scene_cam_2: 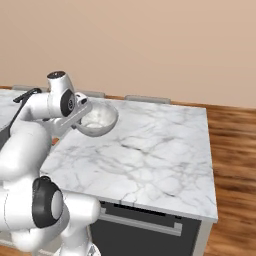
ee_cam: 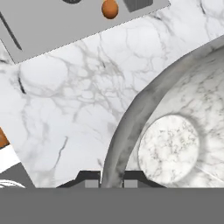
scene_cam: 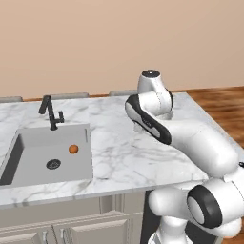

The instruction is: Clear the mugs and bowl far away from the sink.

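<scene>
You've got the gripper (ee_cam: 111,179) pinched onto the rim of the marbled bowl (ee_cam: 175,144), one fingertip (ee_cam: 89,178) outside the wall, the other just inside, so the jaws are nearly closed with only the thin wall between them; that's prob. why it's a rim grip, since the bowl is too wide to span across. In the right base view the bowl (scene_cam_2: 100,117) looks tilted and carried at the hand, above the marble counter (scene_cam_2: 150,155) near its back edge, at about 10 o'clock in that pic; whether it's fully clear of the counter I can't tell for sure. Bowl's interior reads empty, just its flat pale base showing at 4 o'clock in the hand view. The sink (scene_cam: 35,152) sits at 8 o'clock in the left base view w/ the black tap (scene_cam: 51,113) behind it, and the basin holds a small orange ball (scene_cam: 73,149) next to the round drain (scene_cam: 53,164), nothing else I can make out. In the hand view the ball (ee_cam: 110,8) is up at 12 o'clock, so the bowl isn't far from the basin yet. My read: you're mid-carry, and the bare stretch of counter toward 3 o'clock in the right base view is the obvious drop spot. Watch the tilt; a one-sided rim pinch could let it swing or slip
</scene>
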Robot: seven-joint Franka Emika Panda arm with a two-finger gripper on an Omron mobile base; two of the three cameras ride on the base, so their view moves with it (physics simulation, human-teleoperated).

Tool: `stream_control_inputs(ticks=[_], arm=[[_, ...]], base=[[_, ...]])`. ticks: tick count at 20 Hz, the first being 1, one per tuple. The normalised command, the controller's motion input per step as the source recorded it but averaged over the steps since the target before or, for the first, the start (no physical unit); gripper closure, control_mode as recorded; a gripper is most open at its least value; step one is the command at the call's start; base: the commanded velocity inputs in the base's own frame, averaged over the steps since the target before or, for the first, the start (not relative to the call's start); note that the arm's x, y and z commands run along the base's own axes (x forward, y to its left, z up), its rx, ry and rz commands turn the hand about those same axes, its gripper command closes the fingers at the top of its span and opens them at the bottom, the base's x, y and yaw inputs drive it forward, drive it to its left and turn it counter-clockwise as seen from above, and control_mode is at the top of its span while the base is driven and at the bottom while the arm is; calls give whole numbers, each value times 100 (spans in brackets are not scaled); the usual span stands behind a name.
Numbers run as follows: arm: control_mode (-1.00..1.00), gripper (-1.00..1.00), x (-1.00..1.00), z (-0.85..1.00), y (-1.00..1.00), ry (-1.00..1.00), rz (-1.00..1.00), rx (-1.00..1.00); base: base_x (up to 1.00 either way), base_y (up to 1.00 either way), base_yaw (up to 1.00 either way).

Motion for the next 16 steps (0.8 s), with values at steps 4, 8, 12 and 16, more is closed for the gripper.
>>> stream_control_inputs(ticks=[4, 8, 12, 16], arm=[[-100, 100, -99, 8, 0, 0, 4, 7], [-100, 100, -94, 0, 0, 0, 4, 4], [-100, 100, -73, 0, 0, 0, 3, 1], [100, 100, 0, 0, 0, 0, 0, 0]], base=[[0, 0, 0], [0, 0, 0], [0, 0, 0], [-69, 0, 5]])
